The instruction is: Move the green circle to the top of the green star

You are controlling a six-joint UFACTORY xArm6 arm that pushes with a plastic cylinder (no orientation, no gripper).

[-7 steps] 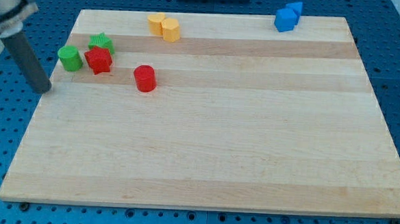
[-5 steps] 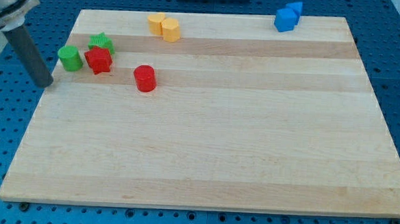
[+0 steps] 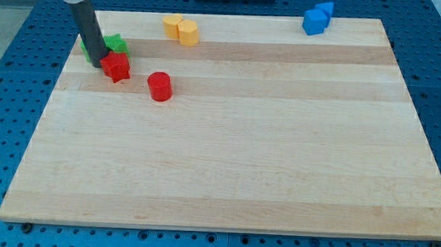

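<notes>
Rod's dark tip (image 3: 97,62) touches red star (image 3: 117,67) — green star (image 3: 116,43) behind

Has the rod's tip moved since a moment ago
Yes. My tip went toward the view's right, from the board's left edge to beside the red star.

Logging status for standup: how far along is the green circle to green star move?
Done: nothing visibly finished. In hand: my tip sits at the cluster on the board's left, touching the red star, and the rod hides most of the green circle. The green star peeks out just to the rod's right. Left: getting the circle above the star; placement cannot be confirmed.
</notes>
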